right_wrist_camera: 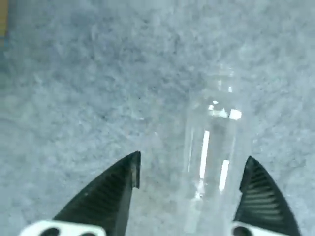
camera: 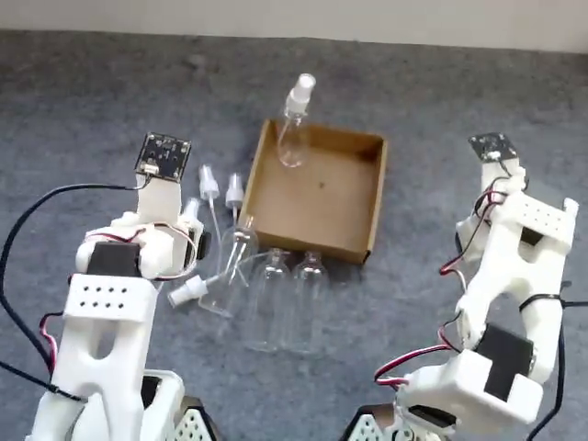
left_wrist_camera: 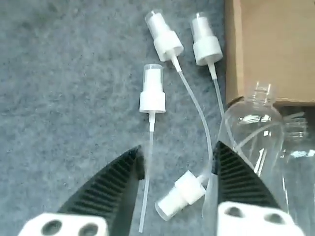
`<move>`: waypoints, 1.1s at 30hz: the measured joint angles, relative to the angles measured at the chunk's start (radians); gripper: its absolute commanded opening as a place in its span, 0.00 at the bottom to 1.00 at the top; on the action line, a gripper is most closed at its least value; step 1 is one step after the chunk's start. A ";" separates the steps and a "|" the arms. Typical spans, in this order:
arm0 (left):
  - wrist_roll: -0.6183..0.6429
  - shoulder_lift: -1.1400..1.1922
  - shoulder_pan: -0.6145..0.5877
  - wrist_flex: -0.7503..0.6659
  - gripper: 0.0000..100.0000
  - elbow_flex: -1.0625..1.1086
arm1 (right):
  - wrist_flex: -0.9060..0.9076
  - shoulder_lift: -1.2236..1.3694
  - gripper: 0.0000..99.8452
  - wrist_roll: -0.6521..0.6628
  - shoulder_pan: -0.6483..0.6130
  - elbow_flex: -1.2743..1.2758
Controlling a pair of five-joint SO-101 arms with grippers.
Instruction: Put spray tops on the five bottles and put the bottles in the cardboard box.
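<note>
while three clear bottles (camera: 266, 294) lie just beside the cardboard box (camera: 335, 197) at its 6 o'clock, four loose spray tops (left_wrist_camera: 152, 93) crowd the grey carpet (camera: 92, 110) at its 9 o'clock. the left gripper (left_wrist_camera: 177, 152) hangs part open over them, gripping nothing. the right gripper (right_wrist_camera: 192, 160), also spread, straddles another bottle (right_wrist_camera: 211, 142). a capped bottle (camera: 294, 124) leans at the box's 12.

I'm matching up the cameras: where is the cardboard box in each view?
High view: cardboard box in the middle.
Left wrist view: its corner beside two spray tops and a bottle neck.
Right wrist view: brown sliver at the frame's edge, probably it.
Shared landmark: grey carpet.
</note>
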 measured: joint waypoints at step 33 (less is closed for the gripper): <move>0.000 0.002 -0.041 -0.035 0.18 0.071 | 0.298 0.551 0.01 0.051 0.029 -0.598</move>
